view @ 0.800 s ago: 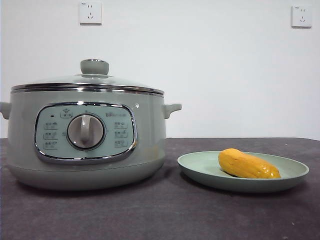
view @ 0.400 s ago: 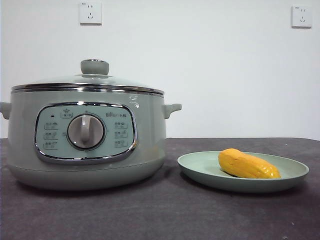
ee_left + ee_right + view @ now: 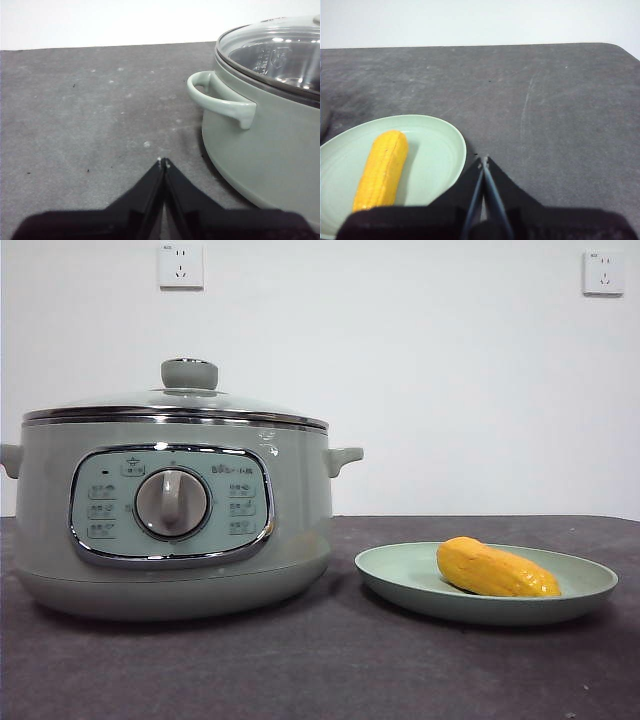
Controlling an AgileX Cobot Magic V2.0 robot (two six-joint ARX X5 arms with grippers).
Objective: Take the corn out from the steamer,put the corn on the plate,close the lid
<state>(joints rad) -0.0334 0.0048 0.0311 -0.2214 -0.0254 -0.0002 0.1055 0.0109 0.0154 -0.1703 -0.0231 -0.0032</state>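
Front view shows us the task nearly finished: the corn [image 3: 497,570] lies on the pale-green plate [image 3: 400,578], and the glass lid [image 3: 175,400] sits on the sage-green steamer [image 3: 300,510], which stands just beside the plate on the dark counter [image 3: 320,670]. No arm appears in this view.

We see little that can go wrong now. The corn is round and rests toward one side of the plate, so a bump on the plate rim by the right gripper [image 3: 484,160], which is close to it, could make it roll. The left gripper [image 3: 163,161] is near the steamer's side handle [image 3: 220,100], and a careless retreat could knock it and shift the lid.

The wrist views give what the front one does not: both pairs of jaws are pressed together and hold nothing. The left wrist view also looks through the glass, and the inside seems empty, though reflections make this uncertain.
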